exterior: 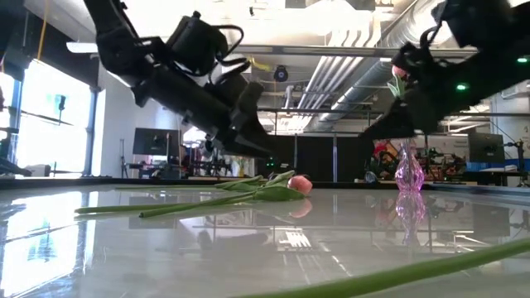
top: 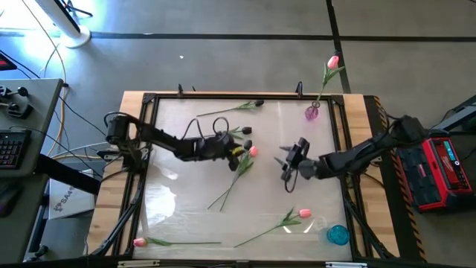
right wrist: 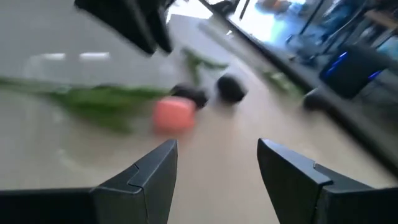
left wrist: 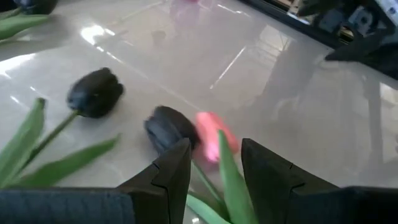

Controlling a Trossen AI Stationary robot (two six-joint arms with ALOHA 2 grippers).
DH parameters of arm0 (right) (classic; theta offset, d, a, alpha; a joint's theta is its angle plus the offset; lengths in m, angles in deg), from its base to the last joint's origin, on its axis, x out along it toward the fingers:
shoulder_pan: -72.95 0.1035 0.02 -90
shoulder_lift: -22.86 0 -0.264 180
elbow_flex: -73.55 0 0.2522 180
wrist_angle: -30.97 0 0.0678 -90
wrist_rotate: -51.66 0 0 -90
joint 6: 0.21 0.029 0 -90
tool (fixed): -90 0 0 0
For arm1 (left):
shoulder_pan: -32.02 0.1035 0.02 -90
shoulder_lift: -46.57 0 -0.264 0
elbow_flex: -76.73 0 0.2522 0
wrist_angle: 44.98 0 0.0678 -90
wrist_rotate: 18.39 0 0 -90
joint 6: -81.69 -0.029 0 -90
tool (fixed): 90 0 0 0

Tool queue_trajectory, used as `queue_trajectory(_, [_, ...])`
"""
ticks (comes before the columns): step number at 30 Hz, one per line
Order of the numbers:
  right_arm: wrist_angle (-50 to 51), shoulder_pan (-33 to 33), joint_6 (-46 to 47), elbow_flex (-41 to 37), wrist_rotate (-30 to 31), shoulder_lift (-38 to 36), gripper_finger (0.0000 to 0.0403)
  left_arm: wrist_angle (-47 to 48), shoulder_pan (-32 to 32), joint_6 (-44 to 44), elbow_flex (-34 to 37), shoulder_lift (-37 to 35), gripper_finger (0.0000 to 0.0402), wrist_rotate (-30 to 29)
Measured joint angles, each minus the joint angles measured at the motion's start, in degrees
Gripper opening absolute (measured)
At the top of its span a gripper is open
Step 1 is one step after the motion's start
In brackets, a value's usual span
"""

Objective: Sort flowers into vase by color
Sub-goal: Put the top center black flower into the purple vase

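Robotics lab, exposed ceiling ducts (exterior: 356,50), monitors (exterior: 153,142), concrete floor (top: 223,45)

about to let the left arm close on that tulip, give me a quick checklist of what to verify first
1. Left gripper open: ok.
2. Pink tulip stem between its fingers: not yet, in the left wrist view, a green stem runs below the gap.
3. Only one stem below the gap: cannot tell, dark tulips lie right beside it.
4. Right gripper clear of the left: ok, open and apart, empty.
5. Pink vase upright: ok, already holding one pink flower.
6. Blue vase free: ok, no flower in it.
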Motion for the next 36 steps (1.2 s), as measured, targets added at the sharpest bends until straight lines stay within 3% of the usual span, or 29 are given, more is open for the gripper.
queue_trajectory(4, [-3.6,-6.0,-4.5,0.0,-2.6,0.0,0.0210,0.2,1.5,1.5,0.0,0.0,0.0131,0.7])
queue_trajectory(9, [-3.8,-12.7,-5.8,-0.1,-4.8,0.0,0.0210,1.4,2.8,-6.6,0.0,0.0,0.0131,1.7])
queue_trajectory(13, [-6.3,-18.6,-10.2,1.5,-8.3,0.0,0.0210,0.6,8.1,-9.9,0.0,0.0,0.0131,3.4])
queue_trajectory(18, [-5.8,-26.5,-13.2,4.3,-19.6,0.0,0.0210,2.6,14.1,-11.1,0.0,0.0,0.0131,7.6])
queue_trajectory(21, [-5.9,-30.1,-12.0,5.8,-20.6,0.0,0.0210,2.4,16.1,-11.3,-0.1,0.0,0.0131,10.9])
queue_trajectory(24, [-4.4,-32.3,-10.9,7.8,-21.6,0.0,0.0210,3.7,18.0,-9.3,-1.9,0.0,0.0131,18.8])
queue_trajectory(27, [3.6,-33.8,-4.8,12.4,-25.4,0.0,0.0210,8.6,20.2,-6.7,-6.1,0.0,0.0131,26.3])
queue_trajectory(31, [22.7,-35.4,6.3,23.8,-35.1,0.0,0.0210,21.3,22.9,-6.4,-14.5,-0.7,0.0131,35.4])
queue_trajectory(36, [47.2,-37.7,9.5,40.1,-42.1,0.0,0.0210,40.3,24.5,-9.5,-26.6,-2.9,0.0131,38.2])
